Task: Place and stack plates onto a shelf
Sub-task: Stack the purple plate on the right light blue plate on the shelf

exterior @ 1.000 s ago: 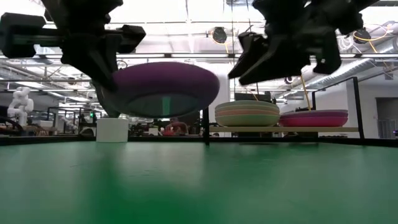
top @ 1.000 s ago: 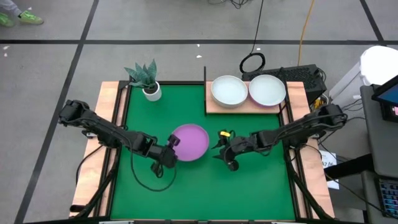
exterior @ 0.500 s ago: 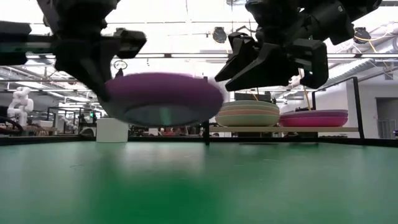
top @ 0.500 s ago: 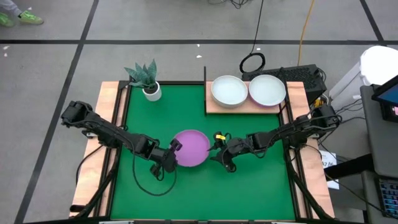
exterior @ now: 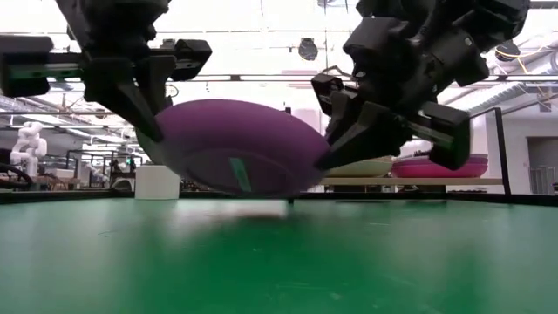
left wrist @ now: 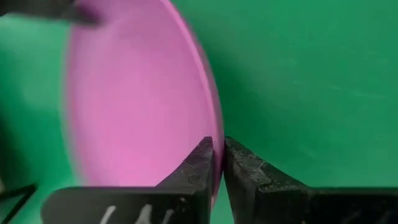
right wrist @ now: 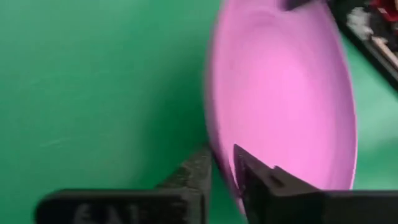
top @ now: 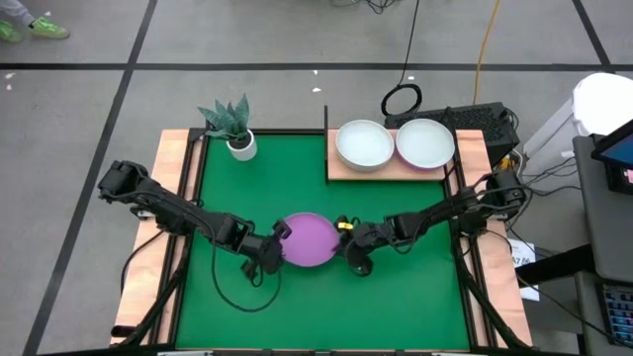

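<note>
We judge the round shallow purple plastic plate (top: 314, 239) light, stiff and smooth-rimmed, best taken at its thin edge. It hangs tilted above the green mat (top: 396, 307), near mid-table, well apart from the light-wood shelf (top: 341, 170). The left gripper (left wrist: 217, 163) pinches one rim, jaws narrow. The right gripper (right wrist: 222, 163) brackets the opposite rim, narrow; we cannot tell if it grips.

purple plate (top: 313, 239): held above the green mat, tilted, rim pinched both sides
shelf (top: 341, 170): light wood, back right
shelf plates: two stacks (top: 364, 143) (top: 425, 141)
</note>
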Controlling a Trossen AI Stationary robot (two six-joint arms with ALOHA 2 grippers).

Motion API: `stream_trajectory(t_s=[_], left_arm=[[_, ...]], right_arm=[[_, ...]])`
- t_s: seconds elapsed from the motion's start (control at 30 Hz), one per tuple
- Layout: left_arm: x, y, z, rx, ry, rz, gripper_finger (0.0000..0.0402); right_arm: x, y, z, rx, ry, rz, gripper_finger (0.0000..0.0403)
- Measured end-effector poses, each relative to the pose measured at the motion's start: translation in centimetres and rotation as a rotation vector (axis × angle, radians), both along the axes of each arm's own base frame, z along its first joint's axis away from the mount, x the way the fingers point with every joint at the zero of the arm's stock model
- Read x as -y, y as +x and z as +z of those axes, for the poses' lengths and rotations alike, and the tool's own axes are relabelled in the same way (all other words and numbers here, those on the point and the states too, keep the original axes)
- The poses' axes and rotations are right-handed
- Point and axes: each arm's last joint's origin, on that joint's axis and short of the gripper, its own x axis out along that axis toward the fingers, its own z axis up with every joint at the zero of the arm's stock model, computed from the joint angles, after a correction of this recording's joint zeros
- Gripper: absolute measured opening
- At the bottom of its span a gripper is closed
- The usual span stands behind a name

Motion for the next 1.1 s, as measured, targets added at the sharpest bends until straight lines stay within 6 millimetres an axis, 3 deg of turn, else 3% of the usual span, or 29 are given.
stream_trajectory(t_s=[0.1,0.3,0.53,0.73,0.87,1.1], left_arm=[[-0.2,0.1,0.1,0.037,0.055,0.061,0.0052],[-0.2,0.7,0.6,0.13,0.108,0.103,0.0111],[0.1,1.4,1.3,0.254,0.068,0.202,0.024],[0.0,1.7,1.8,0.356,0.083,0.359,0.0341],[0.2,2.0,2.4,0.458,0.116,0.437,0.037],[-0.2,2.1,2.9,0.573,0.139,0.62,0.0374]], right_arm=[[-0.1,-0.1,-0.1,-0.009,0.004,0.023,0.001],[0.0,-0.1,0.0,0.003,-0.018,0.004,0.0006],[0.3,-0.9,1.6,-0.013,-0.005,-0.032,0.0002],[0.7,-2.9,3.5,-0.094,0.011,-0.077,0.0001],[1.0,-4.2,4.7,-0.142,0.034,-0.109,0.0001],[1.9,-7.1,7.2,-0.147,-0.052,-0.241,0.0001]])
